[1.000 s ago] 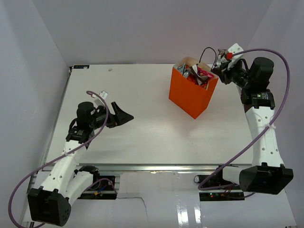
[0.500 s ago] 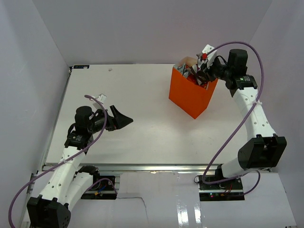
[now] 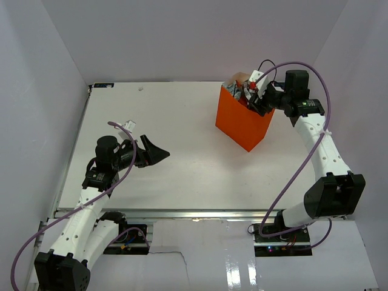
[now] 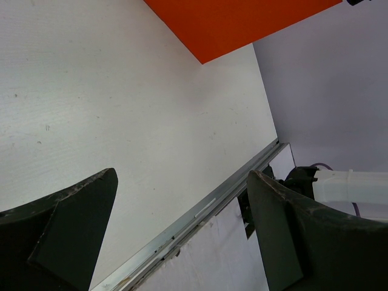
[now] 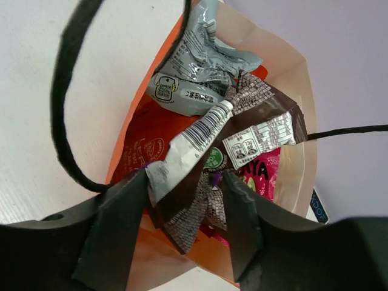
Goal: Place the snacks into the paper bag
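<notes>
The orange paper bag (image 3: 242, 124) stands upright at the back right of the table. Its mouth holds the snacks (image 3: 245, 91). In the right wrist view I look down into the bag's pale inside (image 5: 285, 66). There lie a silver-grey packet (image 5: 200, 66), a brown-and-silver wrapper (image 5: 242, 121), a pink packet (image 5: 264, 173) and a red-orange chip bag (image 5: 145, 145). My right gripper (image 3: 251, 100) (image 5: 185, 182) hangs at the bag's mouth, jaws apart, with the brown wrapper's crimped end loose between them. My left gripper (image 3: 160, 151) (image 4: 182, 176) stands wide open and empty over the table's left half.
A black cord handle (image 5: 63, 91) loops up in front of the right wrist camera, and a second cord (image 5: 345, 130) stretches off to the right. The table's metal front rail (image 4: 200, 212) runs below the left gripper. Walls enclose the table on three sides.
My right arm has swung left and brought its gripper over and into the bag's mouth, and its jaws have spread apart. The left arm has barely shifted.
</notes>
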